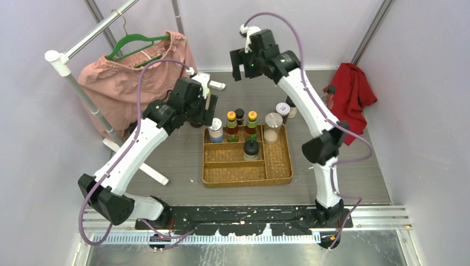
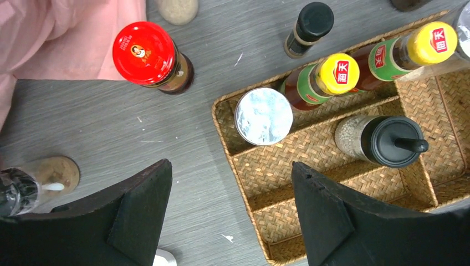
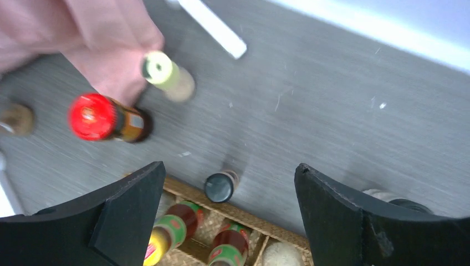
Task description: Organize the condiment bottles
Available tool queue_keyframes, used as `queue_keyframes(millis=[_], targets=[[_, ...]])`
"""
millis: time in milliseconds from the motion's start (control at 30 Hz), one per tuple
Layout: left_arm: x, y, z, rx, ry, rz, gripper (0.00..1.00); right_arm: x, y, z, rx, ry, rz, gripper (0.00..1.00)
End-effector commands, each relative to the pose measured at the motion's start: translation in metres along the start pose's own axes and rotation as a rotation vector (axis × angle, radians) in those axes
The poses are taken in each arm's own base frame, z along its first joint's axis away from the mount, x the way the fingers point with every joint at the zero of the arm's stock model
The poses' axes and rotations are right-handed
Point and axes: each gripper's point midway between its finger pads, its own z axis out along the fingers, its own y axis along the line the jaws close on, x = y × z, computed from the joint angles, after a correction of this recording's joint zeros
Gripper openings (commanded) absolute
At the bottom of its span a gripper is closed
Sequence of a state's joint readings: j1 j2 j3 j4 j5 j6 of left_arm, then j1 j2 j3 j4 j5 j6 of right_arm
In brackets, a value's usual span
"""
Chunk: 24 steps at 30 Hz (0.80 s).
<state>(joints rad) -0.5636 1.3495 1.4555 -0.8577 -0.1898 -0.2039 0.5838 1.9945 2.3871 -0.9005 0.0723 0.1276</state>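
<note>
A tan woven tray (image 1: 277,166) holds a silver-lidded jar (image 2: 263,116), two yellow-capped sauce bottles (image 2: 338,73) (image 2: 432,43), a pale shaker (image 1: 272,127) and a black-lidded grinder (image 2: 388,141). A black-capped bottle (image 3: 220,187) stands just behind the tray. A red-lidded jar (image 2: 145,54), a green-capped bottle (image 3: 161,69) and a clear shaker (image 2: 33,180) stand on the table left of the tray. My left gripper (image 2: 231,166) hovers open and empty over the tray's left rim. High above the table's back, my right gripper (image 3: 230,166) is open and empty.
A clothes rack with a pink garment (image 1: 119,83) on a green hanger stands at the back left, its white foot (image 3: 213,27) lying on the table. A red cloth (image 1: 352,91) lies at the back right with a bottle (image 1: 331,95) beside it. More jars (image 1: 283,110) stand behind the tray's right corner.
</note>
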Motion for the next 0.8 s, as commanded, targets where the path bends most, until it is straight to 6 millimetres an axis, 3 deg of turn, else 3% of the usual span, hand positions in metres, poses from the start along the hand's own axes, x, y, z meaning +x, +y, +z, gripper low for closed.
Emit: queue_keyframes(millis=[0, 233, 533, 767], targets=[[-0.02, 0.006, -0.035, -0.005, -0.086, -0.01, 0.8, 0.06, 0.005, 0.034, -0.093, 0.241, -0.044, 0.93], [-0.016, 0.013, -0.057, -0.01, -0.128, -0.029, 0.8, 0.107, 0.009, 0.067, -0.122, 0.333, -0.013, 0.91], [-0.012, 0.012, -0.055, -0.003, -0.118, -0.021, 0.8, 0.159, 0.03, 0.081, -0.153, 0.424, -0.026, 0.86], [-0.011, 0.012, -0.056, 0.001, -0.12, -0.018, 0.8, 0.171, 0.027, 0.092, -0.099, 0.416, -0.039, 0.82]])
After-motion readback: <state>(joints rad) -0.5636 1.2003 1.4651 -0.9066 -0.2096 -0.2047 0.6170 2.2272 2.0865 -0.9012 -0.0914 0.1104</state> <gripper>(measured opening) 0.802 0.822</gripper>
